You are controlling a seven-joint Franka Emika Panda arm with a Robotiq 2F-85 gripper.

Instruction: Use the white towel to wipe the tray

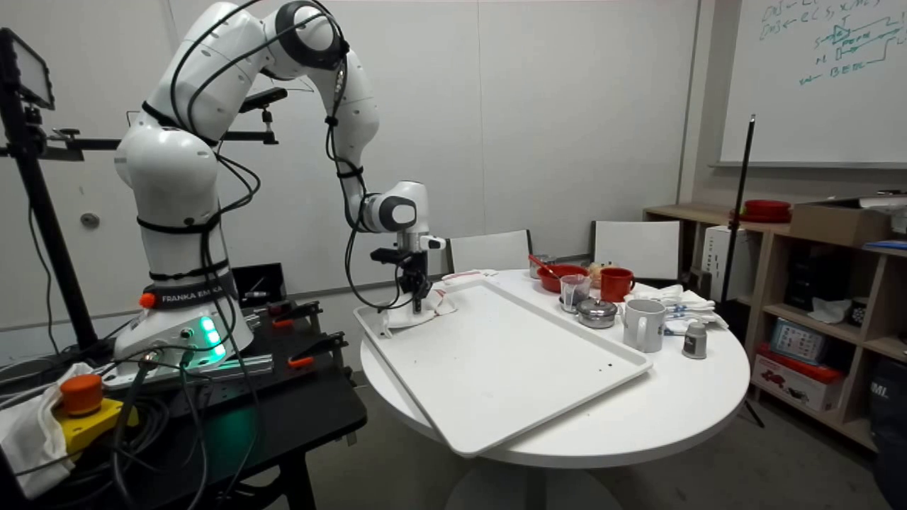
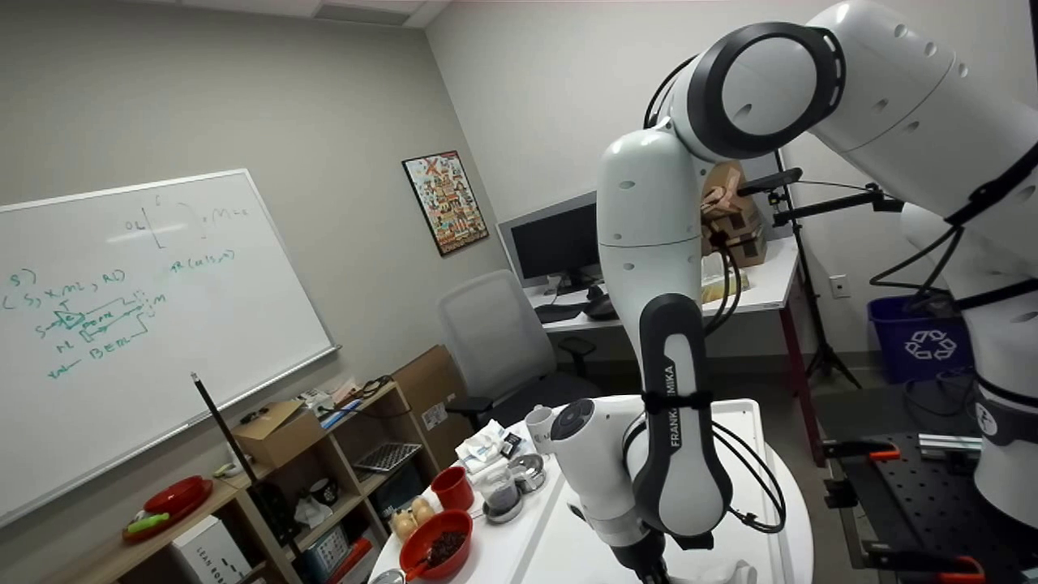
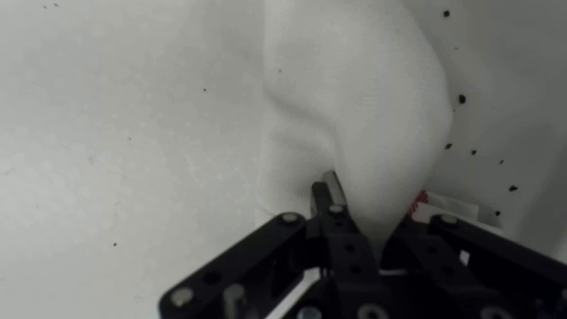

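The white towel lies bunched on the white tray, near the tray corner closest to the robot base. Its red-patterned edge shows in the wrist view, where the towel rises between the fingers. My gripper points down at the tray and is shut on the towel. In the wrist view, one fingertip of the gripper shows; the other is hidden by the towel. Dark specks lie on the tray beside the towel, and a few more specks near its far corner.
The tray sits on a round white table and overhangs its edge. Beside it stand a red bowl, red cup, clear cup, metal container, grey mug, small bottle and folded cloths. Chairs stand behind.
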